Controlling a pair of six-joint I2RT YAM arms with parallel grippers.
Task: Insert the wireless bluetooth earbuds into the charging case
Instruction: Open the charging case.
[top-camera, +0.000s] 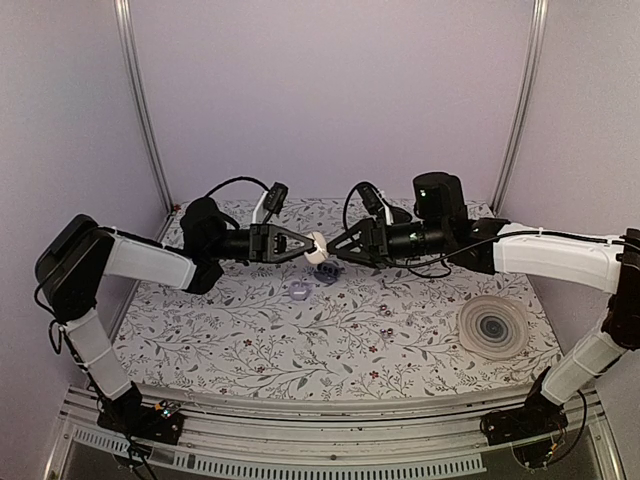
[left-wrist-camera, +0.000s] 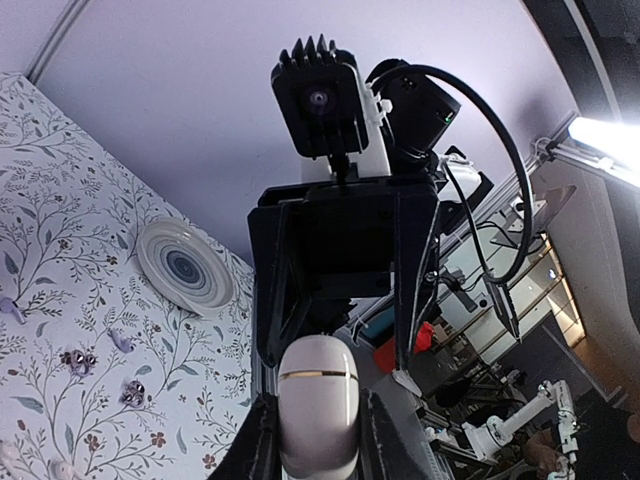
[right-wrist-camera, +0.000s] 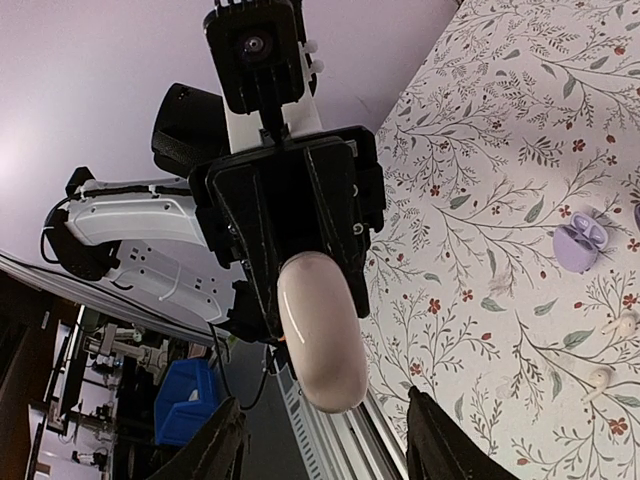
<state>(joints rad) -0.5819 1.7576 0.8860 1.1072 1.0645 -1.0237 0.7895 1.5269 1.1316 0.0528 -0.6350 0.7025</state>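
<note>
The left fingers are clamped on the charging case, one on each flank of the end nearest that wrist; the case is a pale, glossy oval, closed, with a thin seam across it; it is held in the air above the bench, between the two arms, over the far half of the floral surface; the right fingers face it from the other side and stand apart, one to each side of the case's free end, with a gap showing on both sides, so they grip nothing; on the bench below lie a lilac piece and, just beside it, a small blue-grey piece; two small white earbuds lie near the lilac piece, apart from each other; a ribbed round disc sits well apart, on the right side of the bench.
</note>
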